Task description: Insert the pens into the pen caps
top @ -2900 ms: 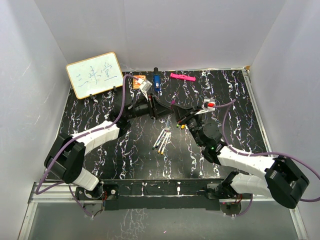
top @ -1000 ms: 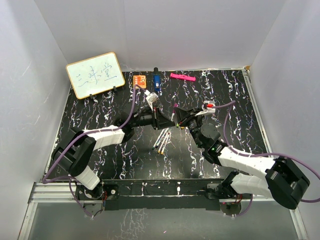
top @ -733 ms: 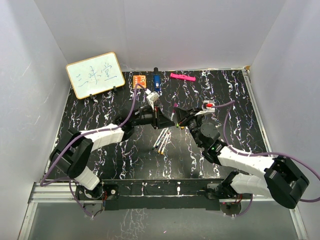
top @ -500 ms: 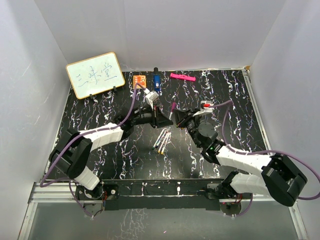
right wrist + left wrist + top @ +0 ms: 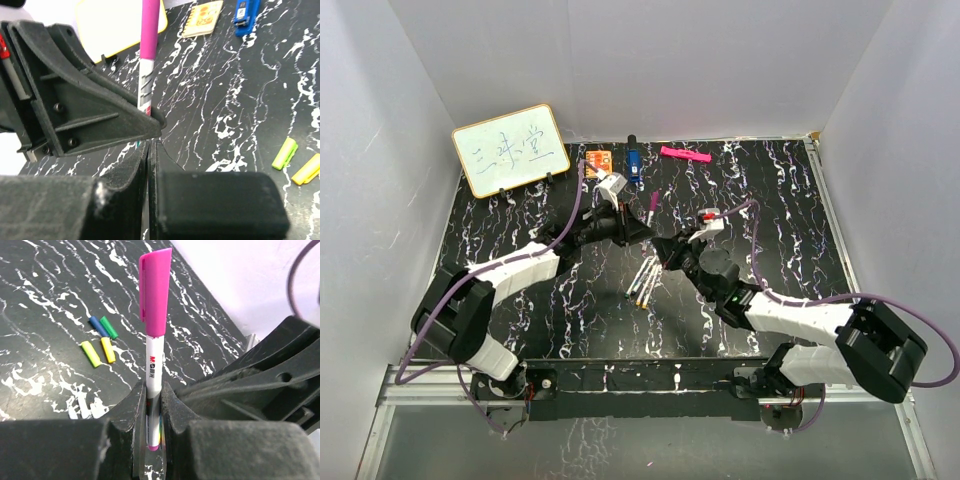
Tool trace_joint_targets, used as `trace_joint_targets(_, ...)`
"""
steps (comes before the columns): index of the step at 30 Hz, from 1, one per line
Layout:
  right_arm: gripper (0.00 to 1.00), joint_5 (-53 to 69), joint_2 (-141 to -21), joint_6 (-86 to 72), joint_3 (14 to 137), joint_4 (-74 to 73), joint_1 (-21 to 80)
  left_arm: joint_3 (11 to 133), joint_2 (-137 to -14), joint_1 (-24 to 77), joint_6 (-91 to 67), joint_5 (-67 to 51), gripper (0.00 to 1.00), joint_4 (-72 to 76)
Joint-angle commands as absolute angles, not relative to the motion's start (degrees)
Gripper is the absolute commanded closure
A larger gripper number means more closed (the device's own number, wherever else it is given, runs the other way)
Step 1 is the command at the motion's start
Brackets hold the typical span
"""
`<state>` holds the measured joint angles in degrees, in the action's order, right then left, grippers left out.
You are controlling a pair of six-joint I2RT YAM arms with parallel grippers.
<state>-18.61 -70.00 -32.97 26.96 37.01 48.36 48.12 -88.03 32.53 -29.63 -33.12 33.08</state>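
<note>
My left gripper [image 5: 153, 390] is shut on a white-barrelled pen [image 5: 153, 367] that wears a magenta cap [image 5: 155, 290] and stands upright. In the top view the left gripper [image 5: 640, 226] holds this pen [image 5: 650, 206] at mid-table. My right gripper [image 5: 150, 145] is shut and empty, just below the left gripper's fingers; in the top view the right gripper [image 5: 665, 250] sits right of it. Several loose pens [image 5: 643, 281] lie on the table. Blue [image 5: 97, 325], green [image 5: 108, 327] and two yellow caps [image 5: 99, 351] lie loose; two yellow ones [image 5: 284, 153] show in the right wrist view.
A whiteboard [image 5: 510, 150] stands at the back left. An orange card [image 5: 599, 160], a dark blue chunky object [image 5: 634, 165] and a pink bar [image 5: 684, 154] lie along the back edge of the black marbled table [image 5: 790, 220]. White walls close in the sides.
Both grippers have moved left. The capped pen went with the left gripper; the right gripper sits lower, shut on nothing.
</note>
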Motion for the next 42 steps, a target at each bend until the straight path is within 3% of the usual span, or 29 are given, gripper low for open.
trace_joint_targets(1,0.91,-24.57,-65.93,-27.84,31.63,35.21,48.42,50.07,-83.89,32.50,-23.63,-26.34,1.00,22.92)
trace_joint_targets(4,0.72,-29.94,-63.05,-25.36,32.48,33.31,48.43,50.09,-83.79,31.87,-21.51,-19.23,1.00,14.48)
trace_joint_targets(6,0.47,-33.61,-61.50,-24.15,32.77,31.88,48.43,50.65,-84.10,31.12,-20.48,-12.70,1.00,8.37)
trace_joint_targets(10,0.16,-38.53,-59.70,-22.91,32.20,30.48,48.34,52.77,-86.65,29.22,-19.31,-4.54,0.96,-0.60)
trace_joint_targets(14,0.02,-40.87,-59.74,-23.66,32.29,28.62,48.04,54.32,-89.68,27.55,-19.40,-1.20,0.95,-4.13)
trace_joint_targets(24,0.02,-34.86,-61.33,-30.86,33.09,22.19,38.91,58.80,-99.38,23.97,-18.90,0.72,0.88,-10.20)
trace_joint_targets(36,0.02,-39.88,-60.98,-28.72,30.69,25.27,36.25,62.46,-105.35,23.04,-18.46,0.23,0.80,-12.22)
trace_joint_targets(42,0.02,-38.08,-63.15,-30.04,32.49,20.89,35.54,63.79,-107.03,23.03,-18.54,-0.44,0.60,-13.42)
